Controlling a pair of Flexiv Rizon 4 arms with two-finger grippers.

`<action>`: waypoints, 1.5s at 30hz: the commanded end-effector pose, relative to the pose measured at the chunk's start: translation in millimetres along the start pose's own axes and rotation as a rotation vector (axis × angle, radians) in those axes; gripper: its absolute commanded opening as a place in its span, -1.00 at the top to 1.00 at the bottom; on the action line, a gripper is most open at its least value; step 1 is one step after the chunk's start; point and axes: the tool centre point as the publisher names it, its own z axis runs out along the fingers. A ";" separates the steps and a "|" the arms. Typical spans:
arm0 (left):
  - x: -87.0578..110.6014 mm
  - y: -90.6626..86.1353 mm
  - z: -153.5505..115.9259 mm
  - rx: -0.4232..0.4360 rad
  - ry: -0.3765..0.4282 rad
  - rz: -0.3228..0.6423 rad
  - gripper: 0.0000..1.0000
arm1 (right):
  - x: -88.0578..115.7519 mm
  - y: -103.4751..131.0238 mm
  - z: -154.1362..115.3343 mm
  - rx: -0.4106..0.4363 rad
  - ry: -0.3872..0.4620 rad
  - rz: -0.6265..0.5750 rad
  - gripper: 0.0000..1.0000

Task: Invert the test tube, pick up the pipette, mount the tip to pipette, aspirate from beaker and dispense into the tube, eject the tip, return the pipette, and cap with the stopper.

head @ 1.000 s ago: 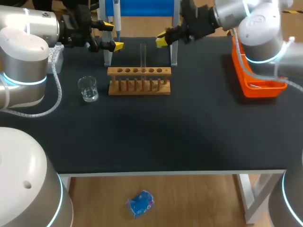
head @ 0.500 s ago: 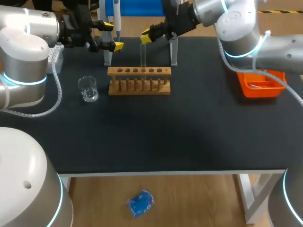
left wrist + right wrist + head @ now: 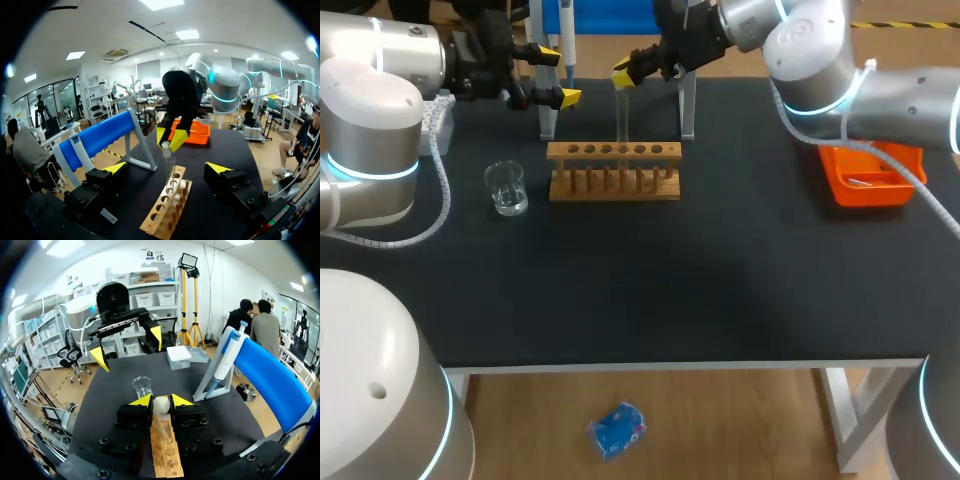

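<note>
The right gripper is reaching in over the far middle of the table, and its two yellow fingertips are pressing from either side on a white stopper at the mouth of the single test tube, pinching it. That tube is standing upright with its long axis vertical. Its lower part is sitting in the one wooden rack, and the stopper showing between the fingers is looking rounded. The rack is lying lengthwise across the table. Behind it, one pipette is hanging nearly upright on a blue stand, tip end downward. The left gripper is hovering near the rack's left end with its fingers spread wide and gripping nothing; from its wrist, the rack and tube are lying straight ahead. One clear beaker is standing upright just left of the rack. One white box is sitting at the far left edge, and one orange tray is resting well apart on the right.
</note>
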 end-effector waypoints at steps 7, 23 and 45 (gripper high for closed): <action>0.6 0.3 -0.2 0.000 -0.002 0.000 -1.00 | 3.1 -7.9 0.3 -0.007 -0.001 0.009 1.00; 0.6 0.3 -0.2 0.000 -0.002 0.000 -1.00 | 3.1 -12.4 2.5 -0.002 -0.005 0.014 1.00; 0.6 0.3 -0.2 0.000 -0.002 0.000 -1.00 | 4.9 -24.0 8.6 -0.009 -0.008 0.041 1.00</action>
